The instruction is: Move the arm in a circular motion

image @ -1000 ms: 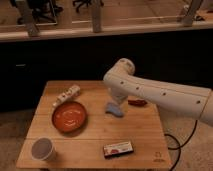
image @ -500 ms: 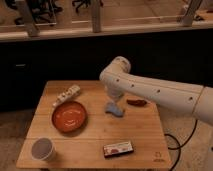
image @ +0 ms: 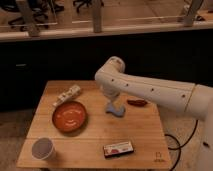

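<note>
The arm (image: 150, 90) comes in from the right side and reaches over the wooden table (image: 132, 131). Its thick white segment goes up and to the left to a round joint above the back part of the table, and from there a short part turns down. At its end is the pale gripper (image: 114, 108), well above the middle of the table, between a red bowl (image: 70, 116) on the left and a small dark red object (image: 137, 102) on the right. How far the gripper is open cannot be told, but it has hold of nothing. A long white packet (image: 66, 95) lies behind the bowl. A cup (image: 42, 148) stands at the front left corner, and a flat red and white packet (image: 119, 148) lies near the front edge. A dark cable (image: 176, 142) hangs beside the table on the right.
</note>
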Action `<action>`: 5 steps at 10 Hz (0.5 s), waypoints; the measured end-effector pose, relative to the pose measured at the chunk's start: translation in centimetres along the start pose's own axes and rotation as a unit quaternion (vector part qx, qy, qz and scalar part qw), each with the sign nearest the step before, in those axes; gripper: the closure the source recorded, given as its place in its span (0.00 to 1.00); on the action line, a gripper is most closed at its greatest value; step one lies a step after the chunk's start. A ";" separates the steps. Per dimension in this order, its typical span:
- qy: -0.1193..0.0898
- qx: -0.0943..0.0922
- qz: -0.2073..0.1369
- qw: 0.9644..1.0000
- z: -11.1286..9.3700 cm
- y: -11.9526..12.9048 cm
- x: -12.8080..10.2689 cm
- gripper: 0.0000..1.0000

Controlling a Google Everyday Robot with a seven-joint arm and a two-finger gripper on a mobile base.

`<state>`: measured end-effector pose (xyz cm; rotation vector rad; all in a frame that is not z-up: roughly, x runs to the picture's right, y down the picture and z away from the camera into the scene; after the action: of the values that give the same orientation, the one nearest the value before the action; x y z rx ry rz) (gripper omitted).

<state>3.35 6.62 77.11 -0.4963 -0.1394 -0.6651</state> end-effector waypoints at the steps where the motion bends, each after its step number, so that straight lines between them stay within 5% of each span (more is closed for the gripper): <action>1: 0.000 -0.002 -0.005 1.000 0.2 -0.4 0.3 0.20; 5: -0.004 -0.013 -0.019 1.000 0.8 -1.0 0.4 0.20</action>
<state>3.02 6.08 78.28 -0.5219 -0.1485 -0.7030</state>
